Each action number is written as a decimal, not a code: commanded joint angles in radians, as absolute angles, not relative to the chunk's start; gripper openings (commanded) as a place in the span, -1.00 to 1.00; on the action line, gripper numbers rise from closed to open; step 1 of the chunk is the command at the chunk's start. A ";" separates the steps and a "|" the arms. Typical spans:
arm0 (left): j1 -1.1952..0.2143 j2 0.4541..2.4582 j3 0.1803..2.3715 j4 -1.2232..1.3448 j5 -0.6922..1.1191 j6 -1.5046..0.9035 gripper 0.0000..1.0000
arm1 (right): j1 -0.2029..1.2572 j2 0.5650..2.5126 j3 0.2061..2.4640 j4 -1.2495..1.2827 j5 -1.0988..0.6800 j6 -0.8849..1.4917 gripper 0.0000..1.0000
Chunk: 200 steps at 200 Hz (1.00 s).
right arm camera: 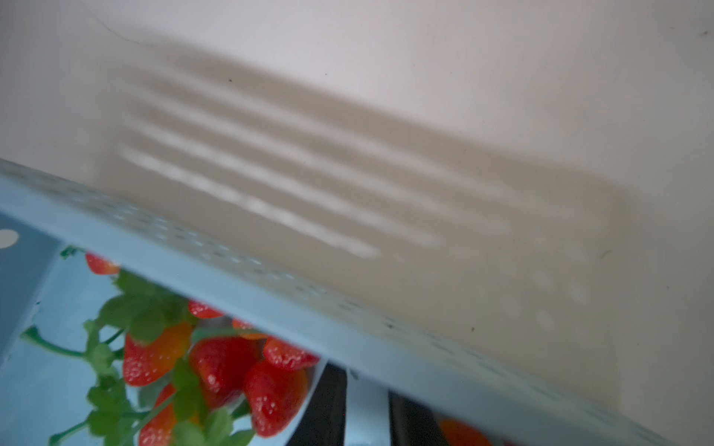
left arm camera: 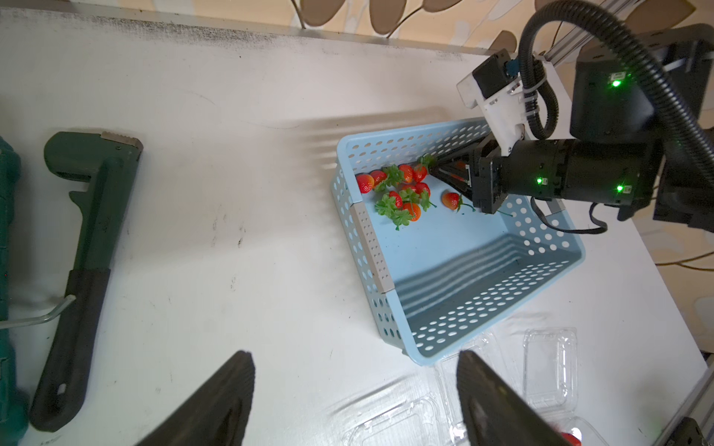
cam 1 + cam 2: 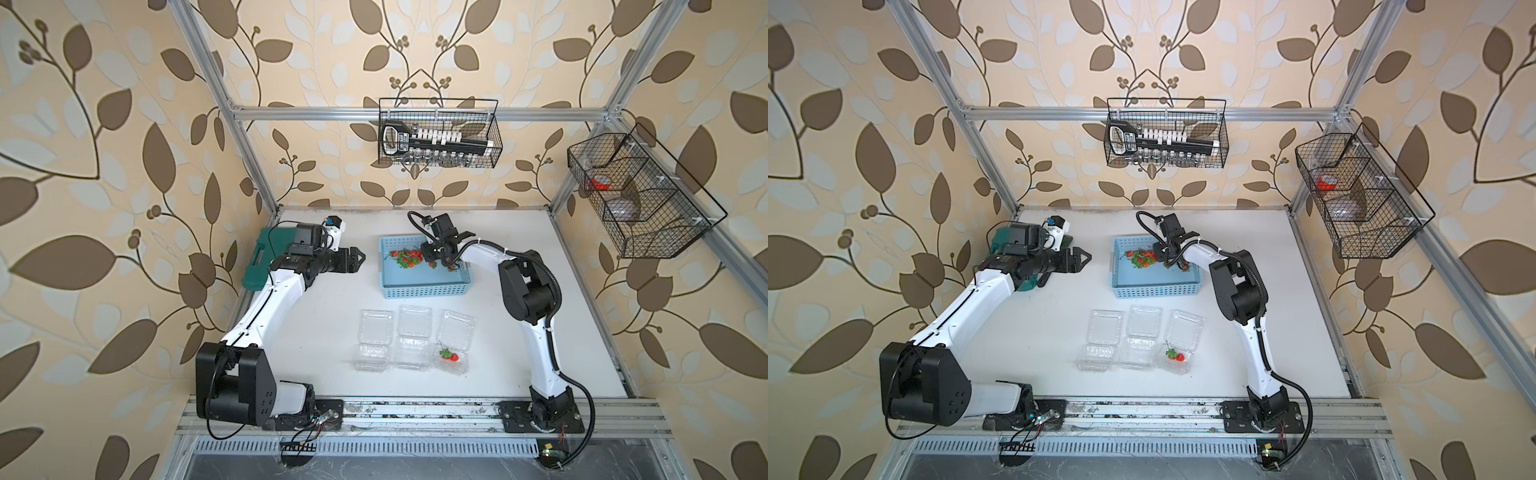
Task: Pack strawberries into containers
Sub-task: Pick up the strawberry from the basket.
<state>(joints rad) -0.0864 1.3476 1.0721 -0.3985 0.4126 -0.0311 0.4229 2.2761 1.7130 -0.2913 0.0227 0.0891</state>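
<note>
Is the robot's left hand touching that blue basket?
Apart. In both top views, bare white table shows between the left hand and the blue basket.

White links [image 3: 266, 307], black joints [image 3: 528, 291], black corrugated cable [image 2: 528, 65], green LEDs [image 2: 616, 83].

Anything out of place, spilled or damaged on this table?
Nothing looks spilled or damaged. The one oddity: a dark green wrench lies loose on the table beside the green tool case, unrelated to the packing.
</note>
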 commanded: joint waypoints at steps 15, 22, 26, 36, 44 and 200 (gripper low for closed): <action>-0.094 1.336 1.103 -0.399 0.422 -0.018 0.67 | 0.412 2.181 1.643 -0.287 0.006 0.077 -0.70; -0.094 1.334 1.104 -0.398 0.422 -0.018 0.67 | 0.410 2.173 1.640 -0.297 0.009 0.076 -0.72; -0.094 1.333 1.103 -0.397 0.422 -0.019 0.67 | 0.409 2.170 1.639 -0.305 0.010 0.075 -0.73; -0.094 1.333 1.103 -0.397 0.422 -0.018 0.67 | 0.406 2.159 1.630 -0.310 0.009 0.075 -0.73; -0.094 1.333 1.102 -0.397 0.422 -0.019 0.67 | 0.405 2.152 1.627 -0.318 0.015 0.075 -0.74; -0.094 1.330 1.101 -0.398 0.419 -0.019 0.67 | 0.478 2.252 1.771 -0.366 -0.073 0.081 -0.23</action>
<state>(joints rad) -0.0864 1.3476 1.0721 -0.3985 0.4126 -0.0311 0.4599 2.2021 1.7226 -0.3225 -0.0860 0.1116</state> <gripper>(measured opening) 0.836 0.383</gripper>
